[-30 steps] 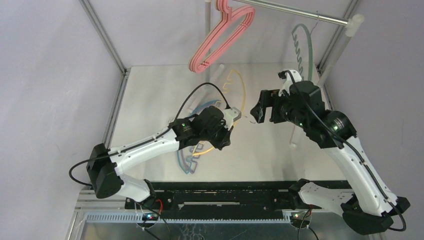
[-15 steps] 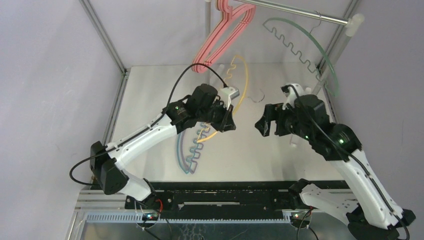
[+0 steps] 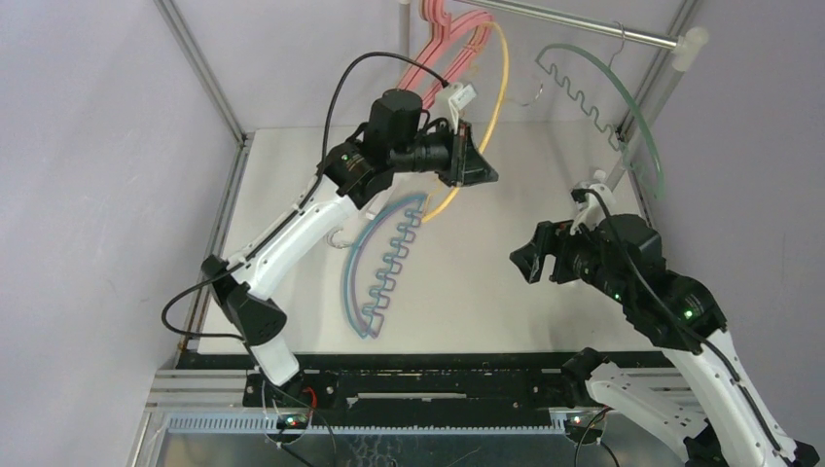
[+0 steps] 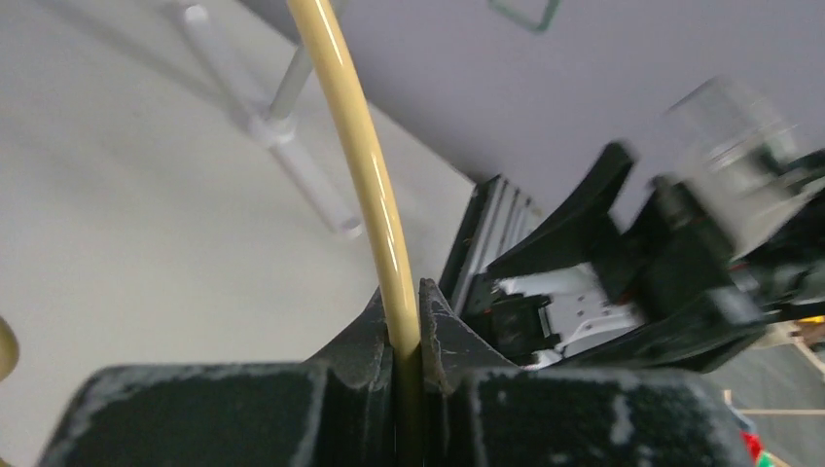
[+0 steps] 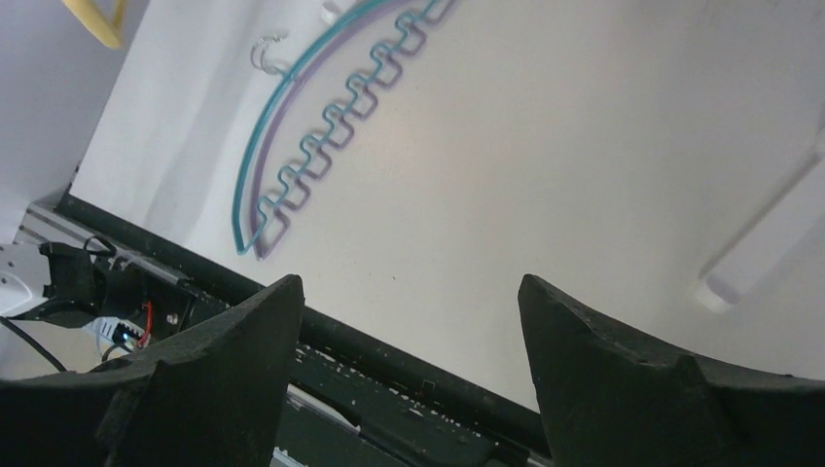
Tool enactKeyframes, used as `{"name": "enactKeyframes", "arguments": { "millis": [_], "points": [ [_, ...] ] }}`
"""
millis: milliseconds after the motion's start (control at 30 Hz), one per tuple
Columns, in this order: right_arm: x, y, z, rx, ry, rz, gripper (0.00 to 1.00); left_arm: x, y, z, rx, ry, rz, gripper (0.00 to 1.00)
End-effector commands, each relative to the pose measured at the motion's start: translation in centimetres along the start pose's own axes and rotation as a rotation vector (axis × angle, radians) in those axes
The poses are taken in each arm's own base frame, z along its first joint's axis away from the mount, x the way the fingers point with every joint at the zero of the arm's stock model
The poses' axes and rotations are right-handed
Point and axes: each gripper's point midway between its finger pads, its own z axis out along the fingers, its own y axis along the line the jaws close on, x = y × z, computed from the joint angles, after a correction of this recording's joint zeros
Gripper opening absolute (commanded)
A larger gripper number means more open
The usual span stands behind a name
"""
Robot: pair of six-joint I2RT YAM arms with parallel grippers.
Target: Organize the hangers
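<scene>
My left gripper (image 3: 479,167) is shut on the yellow hanger (image 3: 499,92) and holds it high, close under the grey rail (image 3: 574,25); its arc runs up between my jaws in the left wrist view (image 4: 365,165). The pink hangers (image 3: 440,44) hang at the rail's left end. The green hanger (image 3: 623,92) hangs from the rail at the right. The blue and purple hangers (image 3: 375,268) lie stacked on the table, also in the right wrist view (image 5: 311,136). My right gripper (image 3: 525,265) is open and empty above the table's right half.
The rail rests on white poles (image 3: 662,92) at the back right. Purple walls and metal frame bars (image 3: 199,68) enclose the table. A black rail (image 3: 438,370) runs along the near edge.
My left arm has lifted the yellow hanger off the table up toward the rail. My right arm has drawn back toward the near right, empty. The green hanger swings on the rail.
</scene>
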Motion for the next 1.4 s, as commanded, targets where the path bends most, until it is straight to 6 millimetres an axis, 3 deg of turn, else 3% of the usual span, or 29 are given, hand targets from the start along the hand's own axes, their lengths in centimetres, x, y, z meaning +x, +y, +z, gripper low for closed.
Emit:
{"name": "enactKeyframes", "arguments": {
  "millis": [0, 267, 400, 600, 833, 1000, 1200, 1267, 1300, 1367],
  "points": [
    [-1.3, 1.3, 1.6, -0.052, -0.043, 0.026, 0.88, -6.4, -4.7, -0.7, 0.164, -0.166, 0.001, 0.00],
    [-6.9, 3.6, 2.3, -0.144, -0.257, 0.029, 0.88, -8.2, -5.7, -0.2, 0.243, -0.270, -0.111, 0.00],
    [-8.8, 4.8, 3.1, -0.183, -0.313, 0.059, 0.88, -8.9, -5.8, 0.0, 0.257, -0.325, -0.153, 0.00],
    [-9.7, 6.6, 4.5, -0.224, -0.340, 0.032, 0.86, -9.8, -6.5, 0.0, 0.288, -0.383, -0.191, 0.00],
    [-9.1, 8.0, 7.4, -0.237, -0.294, -0.011, 0.82, -10.9, -7.9, 0.4, 0.355, -0.423, -0.249, 0.00],
    [-9.9, 6.7, 9.0, -0.113, -0.351, -0.039, 0.79, -10.2, -8.9, 0.9, 0.383, -0.410, -0.278, 0.00],
    [-9.9, 5.5, 10.4, -0.026, -0.361, -0.035, 0.47, -8.7, -8.7, 1.1, 0.367, -0.393, -0.305, 0.00],
    [-9.8, 4.8, 10.6, 0.008, -0.375, -0.025, 0.11, -8.3, -8.5, 0.9, 0.355, -0.395, -0.306, 0.00],
    [-9.6, 4.3, 10.6, 0.028, -0.379, -0.017, 0.00, -8.1, -8.4, 0.8, 0.348, -0.393, -0.302, 0.00],
    [-9.5, 3.6, 10.3, 0.057, -0.399, -0.008, 0.00, -7.9, -8.3, 0.5, 0.333, -0.387, -0.287, 0.02]
  ]
}}
